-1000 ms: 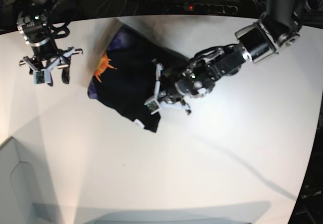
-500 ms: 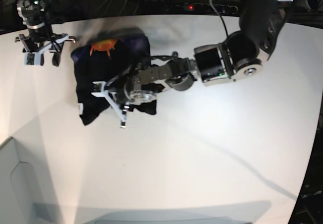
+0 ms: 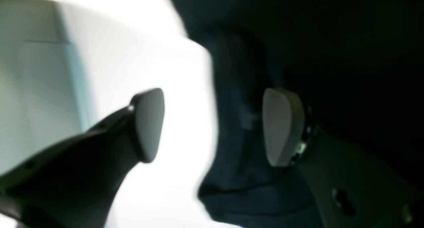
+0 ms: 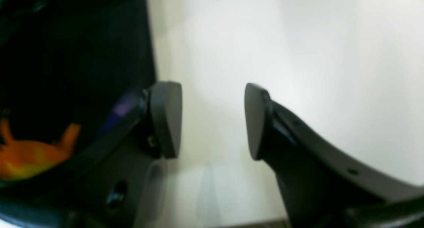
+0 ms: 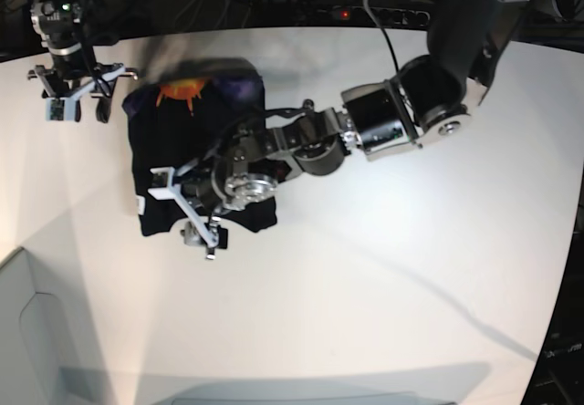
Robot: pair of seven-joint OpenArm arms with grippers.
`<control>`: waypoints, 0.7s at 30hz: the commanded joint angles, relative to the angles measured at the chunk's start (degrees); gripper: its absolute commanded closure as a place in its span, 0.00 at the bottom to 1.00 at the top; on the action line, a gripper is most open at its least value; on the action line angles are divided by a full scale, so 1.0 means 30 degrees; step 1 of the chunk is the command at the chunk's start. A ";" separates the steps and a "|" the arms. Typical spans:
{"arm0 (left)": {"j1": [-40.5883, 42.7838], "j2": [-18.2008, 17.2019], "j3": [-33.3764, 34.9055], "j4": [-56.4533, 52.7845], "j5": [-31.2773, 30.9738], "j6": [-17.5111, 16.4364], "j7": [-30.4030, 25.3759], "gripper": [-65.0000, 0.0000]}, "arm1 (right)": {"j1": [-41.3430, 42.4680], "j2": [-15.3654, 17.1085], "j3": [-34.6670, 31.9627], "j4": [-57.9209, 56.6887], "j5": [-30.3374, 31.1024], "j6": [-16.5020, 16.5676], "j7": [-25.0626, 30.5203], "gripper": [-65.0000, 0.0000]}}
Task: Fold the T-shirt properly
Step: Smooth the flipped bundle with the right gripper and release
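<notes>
The T-shirt (image 5: 196,163) is seen lying on the white bench (image 5: 383,286) toward its far left part in the base view, gathered into a compact, roughly rectangular black bundle with the orange sun-like print (image 5: 178,90) showing at its far edge. A small white tag (image 5: 140,204) is visible at the bundle's near left corner. The left end effector (image 5: 187,212) is stretched low across the bench from the right of the base view and is placed over the near edge of the bundle. In the left wrist view its two fingers (image 3: 149,122) are spread wide apart, with one pad over bare bench and the other over dark cloth (image 3: 298,56); a fold of the shirt lies between them, and nothing is seen to be clamped. The right end effector (image 5: 71,90) is positioned just beside the shirt's far left corner, near the bench's far edge. In the right wrist view its fingers (image 4: 165,118) are parted, only bare bench is seen between them, and the printed cloth (image 4: 33,155) lies behind the left-hand finger of that view. Both wrist views are blurred.
</notes>
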 commanded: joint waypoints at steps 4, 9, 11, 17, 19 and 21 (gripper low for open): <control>-0.0484 -0.1261 -0.2507 0.3564 0.0165 0.0193 0.0831 0.31 | -0.0008 0.0100 -0.0864 0.0348 0.0355 0.0201 0.0582 0.53; 0.0835 -0.4631 -0.6902 0.7432 0.0107 0.0193 0.2589 0.31 | 0.0021 0.0100 -0.2652 0.0348 0.0355 0.0201 0.0611 0.53; 0.2476 -0.6155 -0.9452 0.8516 0.0019 0.0193 0.2618 0.31 | 0.0373 0.0100 -0.3062 0.0348 0.0355 0.0201 0.0641 0.58; 0.9069 -0.7796 -1.8243 0.9776 -0.0011 0.0105 0.2589 0.31 | 0.1252 0.0100 -0.2974 -0.0561 0.0297 0.0201 0.0611 0.92; 1.0622 -0.7649 -2.0529 0.9776 -0.0011 0.0105 0.2589 0.31 | 0.1281 0.0100 -0.2945 -0.0942 0.0297 0.0201 0.0611 1.00; 1.2029 -0.7444 -2.2521 0.9776 -0.0011 0.0105 0.2589 0.31 | 0.1047 0.0184 -0.2974 -0.1088 0.0297 0.0201 0.0611 1.00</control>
